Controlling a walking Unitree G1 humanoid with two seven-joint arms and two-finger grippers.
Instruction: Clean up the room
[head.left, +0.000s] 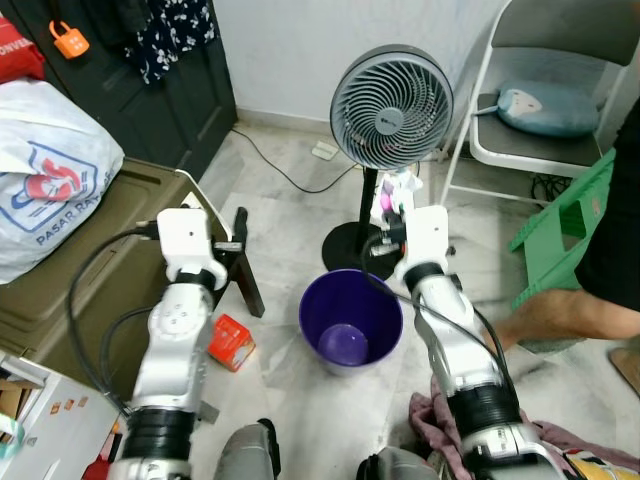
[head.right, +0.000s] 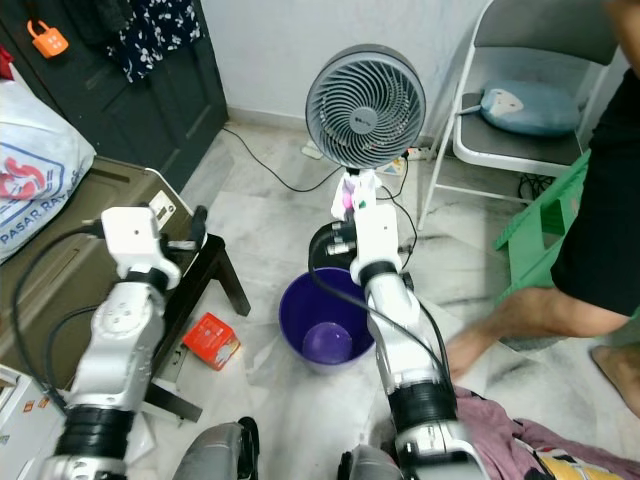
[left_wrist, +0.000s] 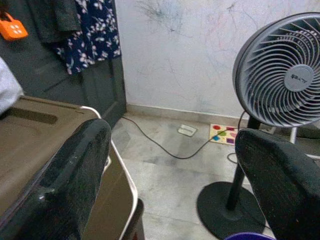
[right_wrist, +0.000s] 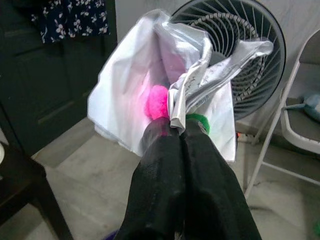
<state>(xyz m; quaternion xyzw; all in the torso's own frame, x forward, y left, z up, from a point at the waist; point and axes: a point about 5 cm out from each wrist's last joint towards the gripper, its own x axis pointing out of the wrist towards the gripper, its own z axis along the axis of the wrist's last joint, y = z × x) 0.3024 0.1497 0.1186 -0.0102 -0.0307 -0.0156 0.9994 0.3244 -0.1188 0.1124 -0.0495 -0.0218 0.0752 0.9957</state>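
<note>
My right gripper (right_wrist: 178, 131) is shut on a crumpled clear plastic bag (right_wrist: 150, 75) that has something pink and something green inside. It holds the bag (head.left: 397, 188) up in front of the fan's pole, just beyond the far rim of a purple bucket (head.left: 350, 320) that stands on the floor between my arms. My left gripper (left_wrist: 172, 165) is open and holds nothing; it is raised beside the brown trunk (head.left: 110, 270). A small red box (head.left: 231, 342) lies on the floor left of the bucket.
A grey standing fan (head.left: 391, 105) is right behind the bucket, its cord trailing across the floor. A folding chair (head.left: 540, 100), a green stool (head.left: 565, 225) and a person's leg (head.left: 560, 310) are on the right. A white bag (head.left: 50, 180) lies on the trunk. Clothes (head.left: 440, 415) are piled near my feet.
</note>
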